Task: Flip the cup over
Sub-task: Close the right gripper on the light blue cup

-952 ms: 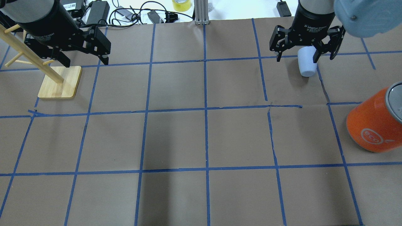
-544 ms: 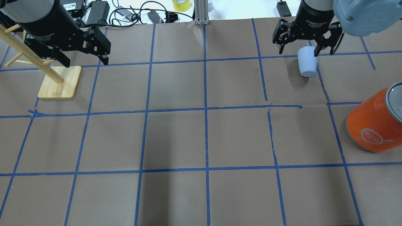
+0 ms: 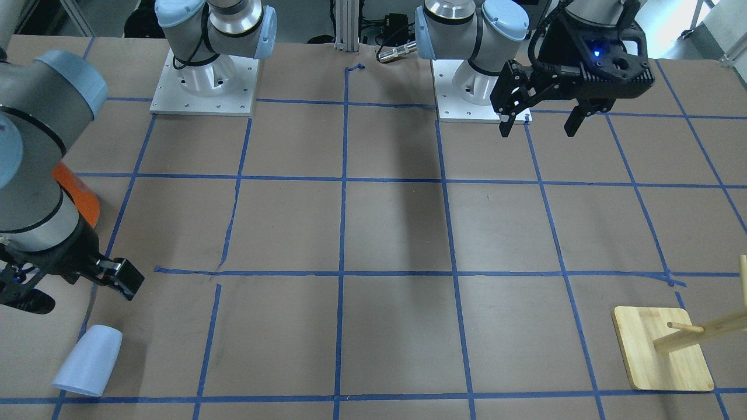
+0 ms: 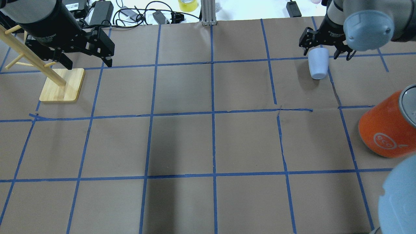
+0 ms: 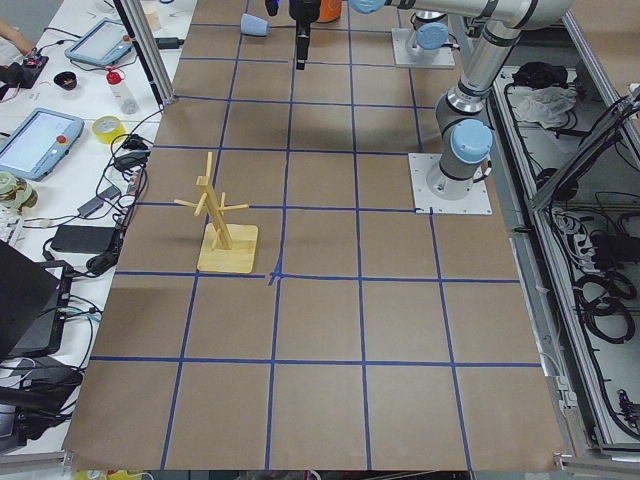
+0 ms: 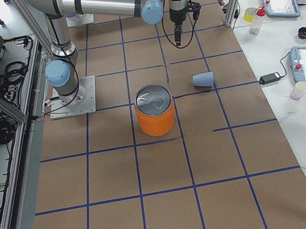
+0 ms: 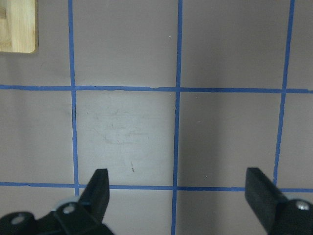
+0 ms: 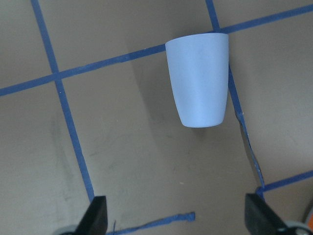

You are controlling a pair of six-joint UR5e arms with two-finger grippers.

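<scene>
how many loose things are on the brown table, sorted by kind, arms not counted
cup, pale blue, lying on its side: 1
orange can with silver top, standing: 1
wooden rack with pegs, standing on its base: 1
total: 3

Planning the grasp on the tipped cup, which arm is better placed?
Right. The right tool, open, hangs close by the cup, lying on its side; the left tool hangs far off to the other side.
</scene>
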